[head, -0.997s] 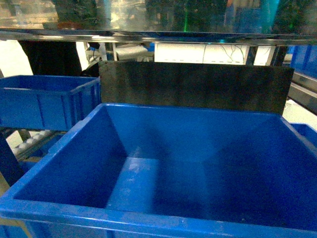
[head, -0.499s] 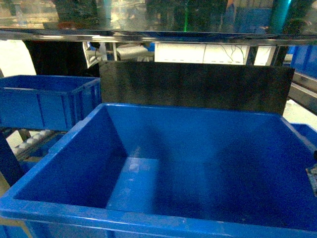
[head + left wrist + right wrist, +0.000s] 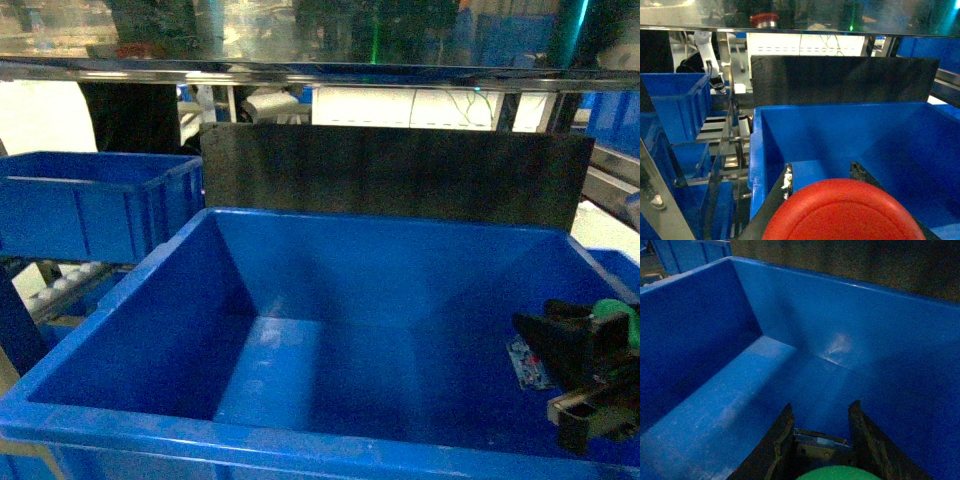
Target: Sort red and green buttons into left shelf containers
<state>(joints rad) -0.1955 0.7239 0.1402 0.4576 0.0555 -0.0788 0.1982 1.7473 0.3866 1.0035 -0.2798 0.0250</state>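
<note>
**Both buttons gripped at the big blue bin**

The right tool (image 3: 590,372) is clamped on the green button (image 3: 612,312), inside the large blue bin (image 3: 330,455) near its right wall. The left tool (image 3: 821,172) grips the red button (image 3: 842,212), poised at that bin's near left rim. A second blue bin (image 3: 95,205) sits further left; a dark board (image 3: 400,175) stands behind.

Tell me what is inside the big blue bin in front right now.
Inside the big blue bin only the right gripper shows, holding the green button above the bare floor. The near wall hides the floor's front strip, so nothing there can be confirmed.
</note>
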